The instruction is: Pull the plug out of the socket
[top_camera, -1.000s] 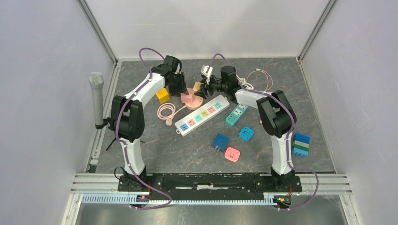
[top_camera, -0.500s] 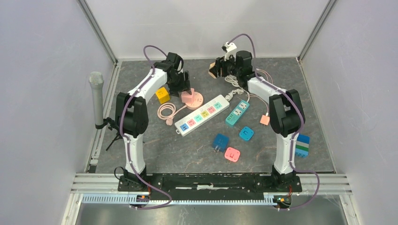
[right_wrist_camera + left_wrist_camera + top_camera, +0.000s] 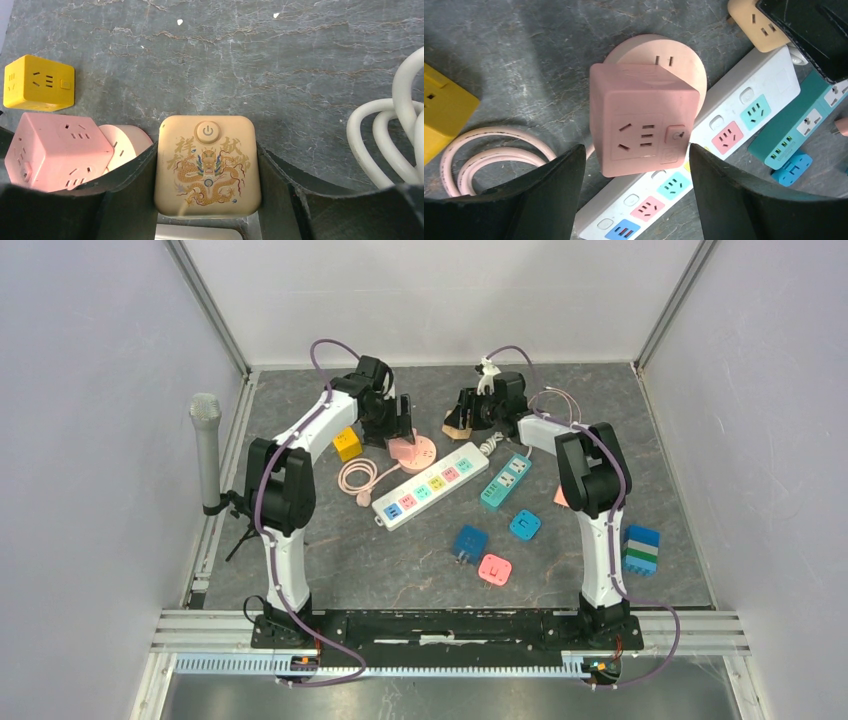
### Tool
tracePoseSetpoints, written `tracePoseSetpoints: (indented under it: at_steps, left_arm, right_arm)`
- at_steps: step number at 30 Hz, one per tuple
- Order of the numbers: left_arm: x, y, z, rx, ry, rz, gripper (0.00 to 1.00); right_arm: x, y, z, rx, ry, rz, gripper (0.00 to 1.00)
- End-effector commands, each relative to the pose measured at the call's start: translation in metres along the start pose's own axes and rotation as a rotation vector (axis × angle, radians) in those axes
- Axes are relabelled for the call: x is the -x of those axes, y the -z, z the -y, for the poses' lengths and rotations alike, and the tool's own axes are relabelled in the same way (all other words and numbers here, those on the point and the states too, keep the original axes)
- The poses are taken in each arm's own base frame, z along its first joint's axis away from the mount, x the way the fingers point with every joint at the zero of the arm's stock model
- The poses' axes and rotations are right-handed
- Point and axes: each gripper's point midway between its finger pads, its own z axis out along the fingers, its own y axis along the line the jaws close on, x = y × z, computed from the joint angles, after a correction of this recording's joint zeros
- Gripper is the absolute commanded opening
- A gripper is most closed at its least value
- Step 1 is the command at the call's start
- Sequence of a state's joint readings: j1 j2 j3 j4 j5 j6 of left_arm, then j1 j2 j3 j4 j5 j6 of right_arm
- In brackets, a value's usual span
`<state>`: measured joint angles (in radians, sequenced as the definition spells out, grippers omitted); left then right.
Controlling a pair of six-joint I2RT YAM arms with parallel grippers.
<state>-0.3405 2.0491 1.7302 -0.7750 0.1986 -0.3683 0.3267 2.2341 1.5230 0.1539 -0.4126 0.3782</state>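
Now, right fingers (image 3: 125,200) pinching beige plug (image 3: 207,165), button facing wrist camera, left fingers (image 3: 539,200) spread astride pink socket (image 3: 641,127)

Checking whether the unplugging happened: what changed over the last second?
The right gripper, shut on the beige cube plug, carried it up and right, away from the pink round socket, then lowered. The left gripper opened around the pink cube. The white power strip stayed put.
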Motion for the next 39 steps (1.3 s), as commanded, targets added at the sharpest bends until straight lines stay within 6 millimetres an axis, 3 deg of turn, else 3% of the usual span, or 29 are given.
tracePoseSetpoints:
  at_steps: [1,9,16,27,31,34,37,39]
  left_arm:
    - [0.010,0.019,0.023,-0.077,-0.051,0.072,0.82]
    - [0.026,0.032,0.031,-0.078,-0.084,0.147,0.84]
    - [0.035,0.037,0.031,-0.042,-0.106,0.184,0.85]
    - [0.061,0.070,0.043,-0.007,-0.160,0.271,0.88]
    - [0.074,0.096,0.046,0.009,-0.188,0.339,0.89]
    - [0.089,0.115,0.051,0.017,-0.204,0.402,1.00]
    - [0.103,0.128,0.052,0.035,-0.212,0.462,1.00]
    - [0.112,0.132,0.049,0.057,-0.204,0.499,1.00]
  right_arm:
    - [0.008,0.002,0.006,-0.070,0.038,0.002,0.52]
    - [0.042,0.015,0.004,-0.118,0.139,0.054,0.81]
    - [0.078,0.035,-0.010,-0.119,0.227,0.130,0.97]
    - [0.158,0.102,-0.075,-0.044,0.423,0.364,0.98]
    - [0.167,0.142,-0.086,-0.118,0.513,0.481,0.98]
    - [0.172,0.162,-0.089,-0.109,0.448,0.565,0.98]
    - [0.172,0.185,-0.105,0.059,0.287,0.677,0.98]
    - [0.163,0.201,-0.125,0.248,0.320,0.753,0.98]
